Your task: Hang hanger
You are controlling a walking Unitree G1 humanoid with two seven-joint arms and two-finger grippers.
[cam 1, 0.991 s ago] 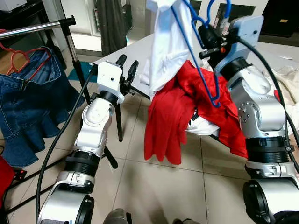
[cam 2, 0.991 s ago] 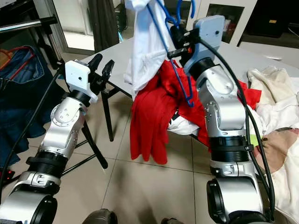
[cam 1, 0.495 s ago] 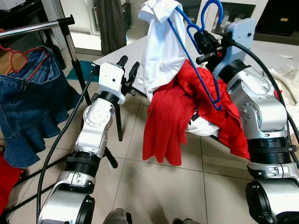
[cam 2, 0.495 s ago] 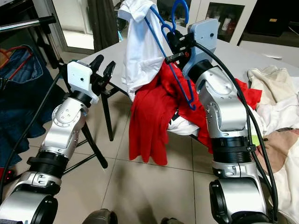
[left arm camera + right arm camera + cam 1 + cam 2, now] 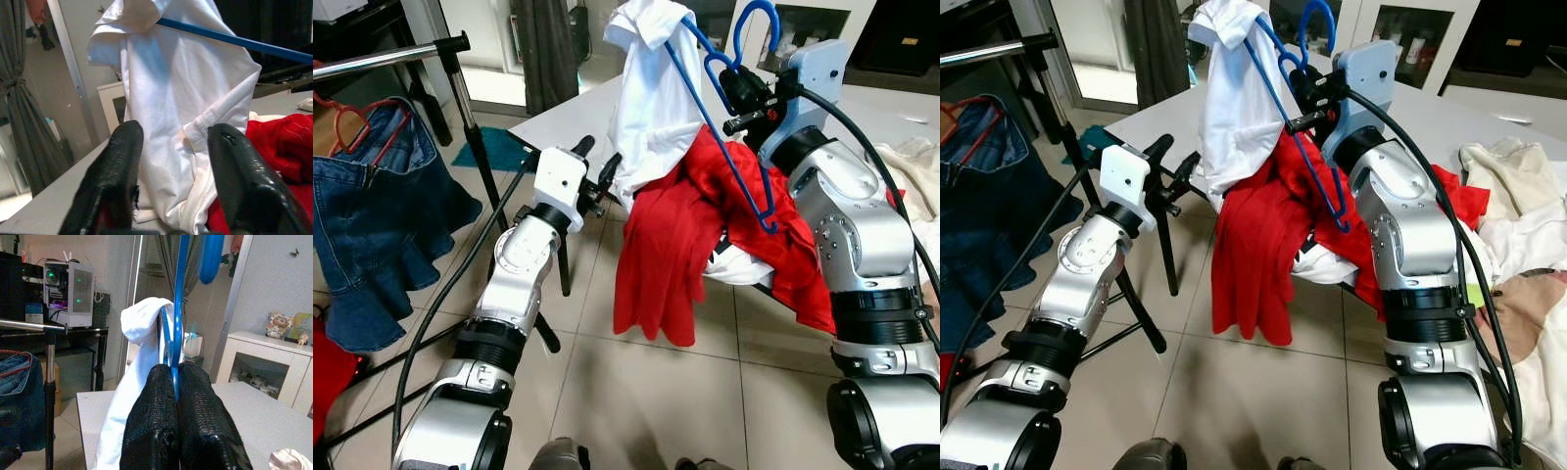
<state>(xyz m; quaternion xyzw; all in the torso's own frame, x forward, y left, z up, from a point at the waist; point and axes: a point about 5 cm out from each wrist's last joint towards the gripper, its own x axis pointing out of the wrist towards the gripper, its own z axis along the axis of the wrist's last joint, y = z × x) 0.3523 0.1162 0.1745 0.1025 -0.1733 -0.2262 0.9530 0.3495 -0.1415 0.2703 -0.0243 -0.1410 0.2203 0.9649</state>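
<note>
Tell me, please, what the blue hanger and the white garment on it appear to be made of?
The blue hanger, clamped in the right gripper, looks like thin wire with a glossy blue coating: slim, smooth, shiny. The white garment looks like soft matte knit cotton, perhaps a T-shirt, with limp folds and a stitched hem; the fibre is uncertain.

The blue hanger (image 5: 729, 117) is held up above the table's near edge, tilted; a white shirt (image 5: 651, 93) drapes from one arm. Its hook (image 5: 751, 22) points upward.
</note>
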